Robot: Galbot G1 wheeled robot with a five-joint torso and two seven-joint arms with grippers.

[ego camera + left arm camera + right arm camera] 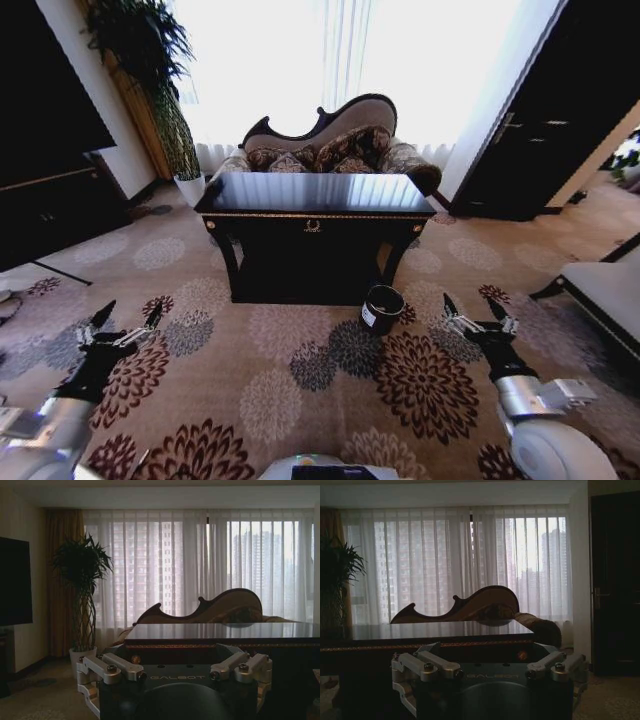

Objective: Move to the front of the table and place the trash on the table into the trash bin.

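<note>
Low over the flowered carpet (300, 400), the left gripper (125, 322) hung with its two dark fingers spread wide and nothing between them, well short of the furniture ahead. Across on the other side the right gripper (482, 311) sat at about the same height, its fingers likewise splayed and empty. Between the two arms, a little nearer the right one, the small black cylindrical trash bin (381, 308) with its white side label stood upright on the carpet, just in front of the table's right-hand leg. Beyond it stood the long glossy black wooden table (312, 205) with gold edge trim and a gold centre emblem, its top shining with window glare; whether any trash lay on it could not be told. Behind the table was a curved-back patterned sofa (335, 140), and a tall potted plant (160, 90) stood to its left.
</note>
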